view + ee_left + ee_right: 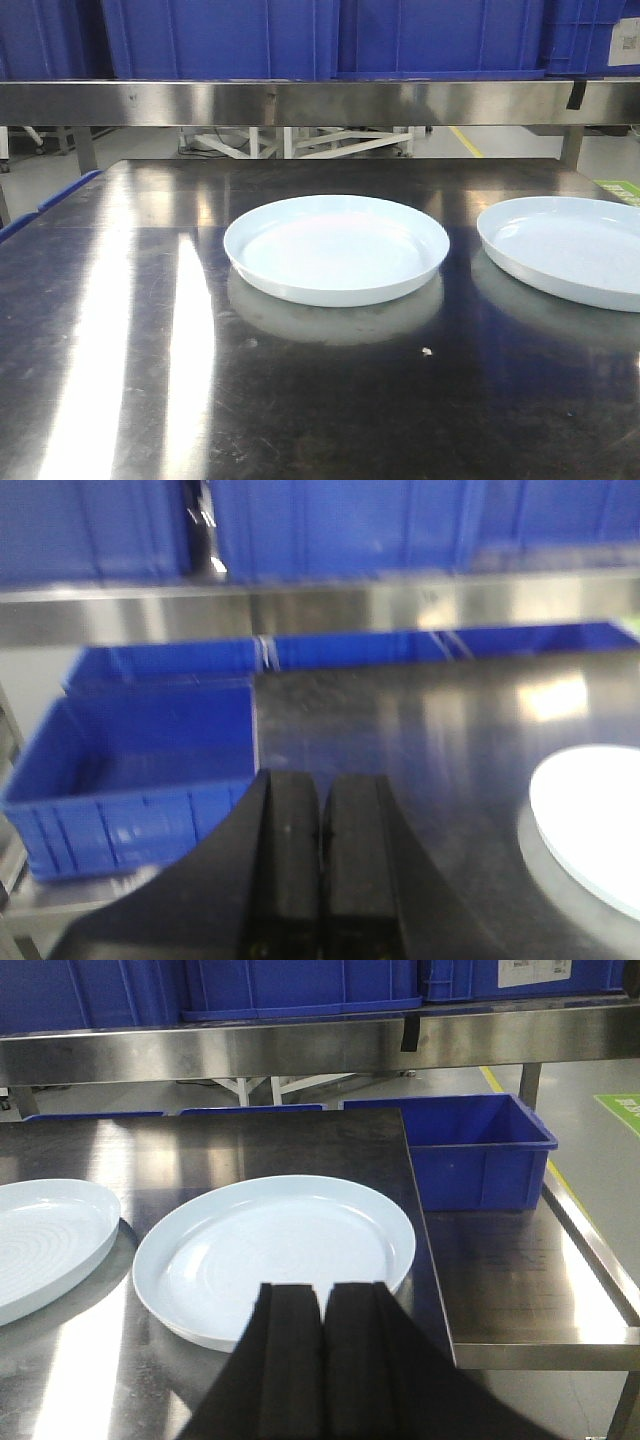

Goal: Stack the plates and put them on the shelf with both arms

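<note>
Two white plates lie side by side on the dark steel tabletop (150, 380): one in the middle (336, 247) and one at the right edge (570, 250). In the right wrist view the right plate (275, 1255) lies just ahead of my right gripper (322, 1290), which is shut and empty above its near rim; the other plate (45, 1240) shows at the left. My left gripper (322, 785) is shut and empty over the table's left part, with a plate (595, 820) off to its right. The steel shelf rail (320, 102) runs across behind the table.
Big blue crates (330, 38) stand on the shelf above the rail. A blue crate (130, 780) sits left of the table and another (480, 1150) sits right of it on a lower steel ledge (540, 1290).
</note>
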`<state>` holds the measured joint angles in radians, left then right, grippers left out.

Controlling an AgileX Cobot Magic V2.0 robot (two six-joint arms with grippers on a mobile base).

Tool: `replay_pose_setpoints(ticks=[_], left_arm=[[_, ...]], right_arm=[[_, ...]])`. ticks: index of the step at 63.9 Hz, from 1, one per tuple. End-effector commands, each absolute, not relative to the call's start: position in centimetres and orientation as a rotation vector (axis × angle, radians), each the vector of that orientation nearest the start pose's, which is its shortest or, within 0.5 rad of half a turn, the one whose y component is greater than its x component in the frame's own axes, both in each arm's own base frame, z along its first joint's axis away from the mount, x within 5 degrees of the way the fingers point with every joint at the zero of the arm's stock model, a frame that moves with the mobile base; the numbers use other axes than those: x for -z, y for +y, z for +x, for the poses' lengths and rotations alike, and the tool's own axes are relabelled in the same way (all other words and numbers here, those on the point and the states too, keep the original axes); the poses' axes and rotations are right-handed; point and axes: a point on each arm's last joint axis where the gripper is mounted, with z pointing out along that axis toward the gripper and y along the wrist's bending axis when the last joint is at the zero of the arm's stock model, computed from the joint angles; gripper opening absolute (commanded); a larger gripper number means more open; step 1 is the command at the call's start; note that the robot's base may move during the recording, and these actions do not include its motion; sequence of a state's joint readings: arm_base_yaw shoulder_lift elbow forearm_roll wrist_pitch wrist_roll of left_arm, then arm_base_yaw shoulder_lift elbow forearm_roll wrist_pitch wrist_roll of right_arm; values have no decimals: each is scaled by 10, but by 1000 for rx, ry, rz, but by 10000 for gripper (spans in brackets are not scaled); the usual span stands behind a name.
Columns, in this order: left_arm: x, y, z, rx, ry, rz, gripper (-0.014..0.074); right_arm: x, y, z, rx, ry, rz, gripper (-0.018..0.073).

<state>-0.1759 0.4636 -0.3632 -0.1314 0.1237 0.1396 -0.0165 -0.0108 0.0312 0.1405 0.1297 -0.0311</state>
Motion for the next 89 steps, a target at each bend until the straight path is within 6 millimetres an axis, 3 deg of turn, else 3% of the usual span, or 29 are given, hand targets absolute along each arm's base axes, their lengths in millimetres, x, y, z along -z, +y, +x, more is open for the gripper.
replay_pose_setpoints(ticks=[1,8,24,89], left_arm=[[-302,-16,92,131,1559,140,89],[-299,-15,85,144,1571,138,90],[-305,-15,85,140,1506,125,89],[-304,-15,85,141,1510,126,83]], right_arm=[[-201,-1,55,-69,1522,87,57],[-201,-1,55,-69,1522,87,57],[-201,-1,55,-69,1522,87,57],[-207,-1,55,-64,1461,90,57]])
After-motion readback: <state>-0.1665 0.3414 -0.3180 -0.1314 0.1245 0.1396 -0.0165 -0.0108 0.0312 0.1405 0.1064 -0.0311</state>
